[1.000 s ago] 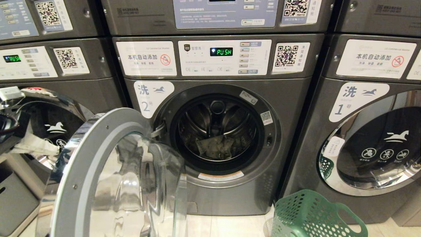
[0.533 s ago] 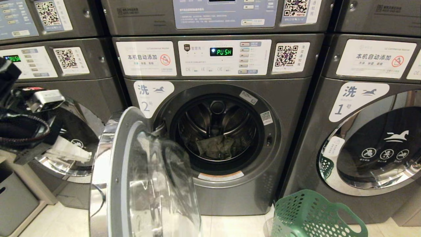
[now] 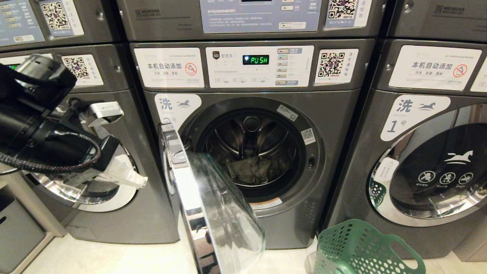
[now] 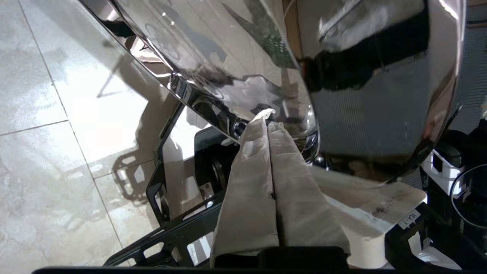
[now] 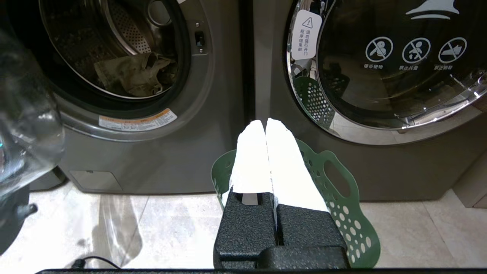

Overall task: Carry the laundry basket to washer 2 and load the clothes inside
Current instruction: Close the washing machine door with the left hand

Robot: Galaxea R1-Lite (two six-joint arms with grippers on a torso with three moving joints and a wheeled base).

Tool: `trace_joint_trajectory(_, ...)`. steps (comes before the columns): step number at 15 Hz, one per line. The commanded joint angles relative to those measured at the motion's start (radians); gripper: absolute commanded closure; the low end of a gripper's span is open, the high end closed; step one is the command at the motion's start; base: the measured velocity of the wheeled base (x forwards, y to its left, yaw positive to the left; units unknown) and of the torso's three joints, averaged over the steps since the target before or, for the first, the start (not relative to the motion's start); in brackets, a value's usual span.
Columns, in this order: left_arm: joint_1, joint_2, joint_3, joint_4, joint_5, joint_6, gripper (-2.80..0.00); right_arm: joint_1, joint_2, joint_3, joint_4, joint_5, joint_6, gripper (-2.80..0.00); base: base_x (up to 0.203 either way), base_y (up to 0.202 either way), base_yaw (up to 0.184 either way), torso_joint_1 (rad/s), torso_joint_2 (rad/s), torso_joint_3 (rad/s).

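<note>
Left of washer 2's half-open glass door, the left gripper, fingers shut and empty, hangs beside its chrome rim; the right gripper is shut too.

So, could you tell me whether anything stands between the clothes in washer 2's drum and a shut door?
Nothing visible does: the clothes lie well inside the drum, clear of the opening, and the door hangs half-open with the shut left gripper at its chrome rim.

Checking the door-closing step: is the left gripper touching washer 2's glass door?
Cannot tell. In the left wrist view the left gripper's shut fingers reach the chrome-rimmed glass door, tips overlapping its rim; neither contact nor gap shows plainly.
</note>
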Motion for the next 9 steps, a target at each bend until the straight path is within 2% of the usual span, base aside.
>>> trace_joint_trajectory(1,-0.025,0.004,0.0,-0.011,-0.002,-0.017,0.0,0.0,0.002,0.0,-0.001,0.007,-0.02,0.0,0.0,0.0,0.0,0.0,0.0,0.0)
trace_joint_trajectory(3,-0.028,-0.015,0.0,-0.031,-0.002,-0.033,0.0,0.001,0.002,-0.02,0.005,0.043,-0.084,0.0,0.0,0.0,0.0,0.0,0.0,0.0)
trace_joint_trajectory(6,-0.028,-0.074,0.004,-0.039,-0.001,-0.071,0.0,0.001,0.054,-0.175,0.09,0.077,-0.074,0.0,0.0,0.0,0.0,0.0,0.0,0.0)
trace_joint_trajectory(8,-0.028,-0.112,0.012,-0.082,0.0,-0.118,0.0,0.001,0.191,-0.301,0.171,0.121,-0.034,0.0,0.0,0.0,0.0,0.0,0.0,0.0)
trace_joint_trajectory(9,-0.028,-0.127,0.011,-0.122,0.003,-0.162,0.0,0.001,0.298,-0.366,0.202,0.149,-0.007,0.0,0.0,0.0,0.0,0.0,0.0,0.0)
